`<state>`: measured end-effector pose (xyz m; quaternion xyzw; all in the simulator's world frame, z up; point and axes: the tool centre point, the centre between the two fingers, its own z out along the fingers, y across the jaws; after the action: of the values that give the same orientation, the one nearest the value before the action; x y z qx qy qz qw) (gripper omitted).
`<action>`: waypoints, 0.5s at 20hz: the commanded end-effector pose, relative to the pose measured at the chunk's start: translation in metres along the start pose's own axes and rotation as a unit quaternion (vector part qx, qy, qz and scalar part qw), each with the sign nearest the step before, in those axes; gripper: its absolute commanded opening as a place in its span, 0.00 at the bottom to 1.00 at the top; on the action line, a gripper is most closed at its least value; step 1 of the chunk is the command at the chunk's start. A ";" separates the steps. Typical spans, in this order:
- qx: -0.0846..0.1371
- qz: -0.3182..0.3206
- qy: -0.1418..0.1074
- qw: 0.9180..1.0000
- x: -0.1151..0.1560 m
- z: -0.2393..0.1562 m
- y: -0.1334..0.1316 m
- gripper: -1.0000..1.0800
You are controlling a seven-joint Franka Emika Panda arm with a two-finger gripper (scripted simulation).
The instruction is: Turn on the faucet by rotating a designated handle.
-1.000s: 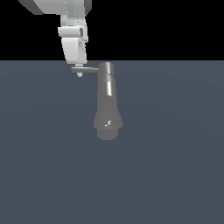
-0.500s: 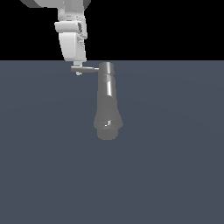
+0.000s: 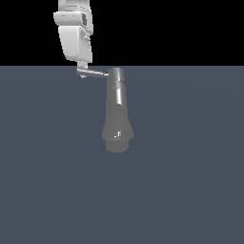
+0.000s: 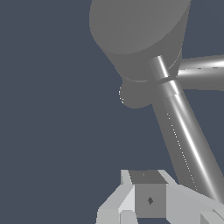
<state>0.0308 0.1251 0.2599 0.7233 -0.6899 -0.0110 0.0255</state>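
Presently, nothing in hand; the faucet (image 3: pixel 117 112) is taken as landmark for all that follows.

Step, as judged: pushing the handle (image 3: pixel 94 73) round about the cap. To do it well, contact should stay near the rod's free tip, farthest from the faucet, where leverage is greatest; the push should follow an arc centred on the cap, not a straight line, or the finger may slide off the end. Force should run across the rod, not down along it.

Gripper (image 3: pixel 83 68): white, hanging above the handle's outer end, on the side away from the faucet. Its tips meet or nearly meet the rod there; whether the pincer is wide, narrow or clamped I cannot tell from either view.

Faucet: glossy grey metal column, narrow cylindrical cap at one end, widening to a stepped, flared base at the other. It lies against a flat slate-blue ground (image 3: pixel 190 181).

Handle: thin, straight, bright-streaked grey rod, projecting sideways from the cap, slightly tilted. In the wrist view the rod (image 4: pixel 183 135) runs long and gleaming toward the cap.
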 end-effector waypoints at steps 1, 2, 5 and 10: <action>-0.005 -0.001 0.001 1.000 -0.002 -0.001 0.011 0.00; -0.005 -0.001 0.001 1.000 -0.002 -0.002 0.014 0.00; -0.005 -0.001 0.001 1.000 -0.002 -0.006 0.024 0.00; 0.002 0.005 0.000 1.000 0.005 -0.014 0.025 0.00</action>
<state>0.0061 0.1206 0.2755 0.7213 -0.6922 -0.0087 0.0237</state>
